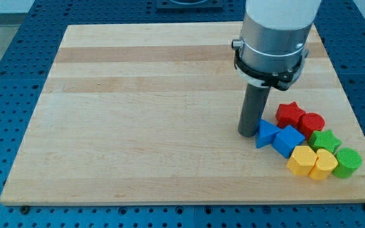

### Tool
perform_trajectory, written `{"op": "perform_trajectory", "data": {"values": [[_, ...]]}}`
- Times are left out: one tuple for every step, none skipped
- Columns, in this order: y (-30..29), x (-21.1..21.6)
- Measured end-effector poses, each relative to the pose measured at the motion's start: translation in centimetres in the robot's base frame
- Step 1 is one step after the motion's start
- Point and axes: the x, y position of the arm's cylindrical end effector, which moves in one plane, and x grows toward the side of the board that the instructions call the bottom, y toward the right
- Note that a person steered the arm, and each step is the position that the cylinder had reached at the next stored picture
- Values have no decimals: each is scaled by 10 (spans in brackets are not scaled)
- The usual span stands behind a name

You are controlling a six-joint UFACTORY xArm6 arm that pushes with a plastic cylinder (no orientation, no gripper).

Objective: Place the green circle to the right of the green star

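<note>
The green circle (348,162) sits at the lower right of the board, just right of and below the green star (325,140), touching it. My tip (248,132) rests on the board at the left of the block cluster, next to the blue triangle (265,134). It is well left of both green blocks.
A tight cluster lies at the view's lower right: red star (289,114), red cylinder (312,123), blue cube (288,140), yellow hexagon (301,160), yellow heart-like block (324,164). The wooden board (138,114) lies on a blue perforated table.
</note>
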Motion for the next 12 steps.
{"op": "perform_trajectory", "data": {"values": [[-4, 0], [-35, 9], [-50, 50], [-31, 90], [11, 112], [43, 113], [108, 109], [163, 109], [171, 101], [167, 92], [156, 89], [144, 81]]}}
